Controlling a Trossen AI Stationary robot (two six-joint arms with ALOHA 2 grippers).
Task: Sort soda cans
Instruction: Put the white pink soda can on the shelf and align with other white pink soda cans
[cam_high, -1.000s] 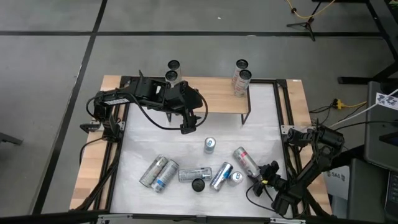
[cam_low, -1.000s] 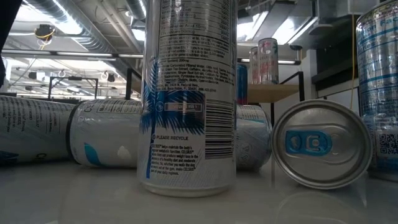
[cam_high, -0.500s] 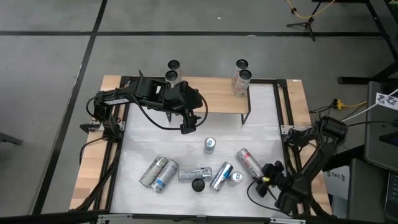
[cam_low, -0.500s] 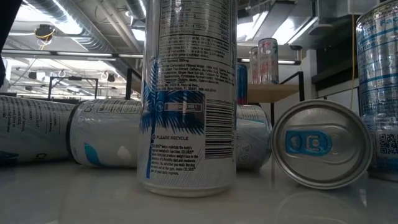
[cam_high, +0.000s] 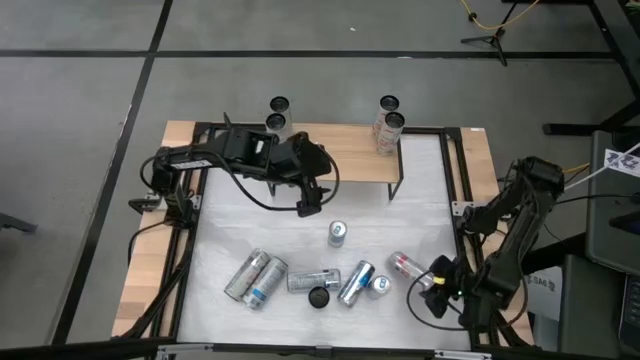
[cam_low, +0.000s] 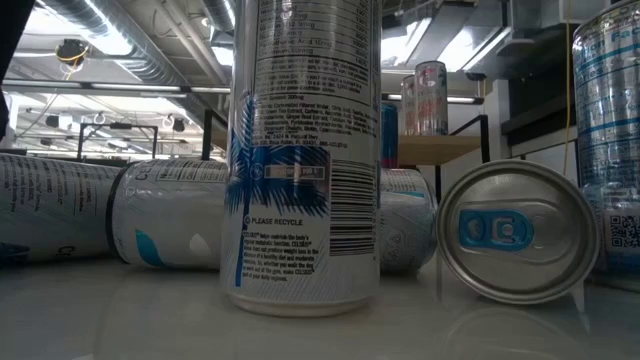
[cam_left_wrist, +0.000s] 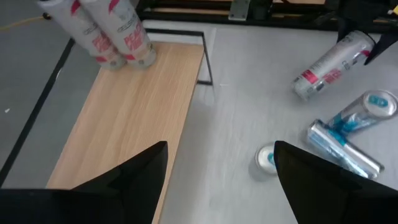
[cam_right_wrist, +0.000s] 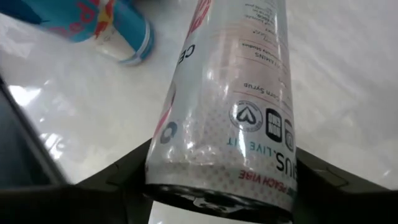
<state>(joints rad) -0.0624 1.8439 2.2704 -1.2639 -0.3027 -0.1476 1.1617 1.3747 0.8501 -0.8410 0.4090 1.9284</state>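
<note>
At about four o'clock on the white table top (cam_high: 220, 240), the right gripper (cam_high: 432, 280) pinches a slim silver aluminium can with red and pink lettering (cam_high: 410, 268), its two dark fingers (cam_right_wrist: 118, 180) clamped on either side of the can's end in the right wrist view, the can tilted rather than upright. Just beside it toward six o'clock lie the other slim silver soda cans with blue labels (cam_high: 300, 280), most on their sides in a loose row, with one small upright can (cam_high: 337, 234) near the table's centre. The left gripper (cam_high: 310, 205) hangs over the table at about eleven o'clock, its fingers spread and holding nothing, next to a raised light wooden shelf (cam_high: 350, 155) at twelve o'clock. Two pairs of upright cans stand at the shelf's far edge: one pair (cam_high: 277, 115) by the left arm, and a red-marked pair (cam_high: 388, 125) toward one o'clock.
</note>
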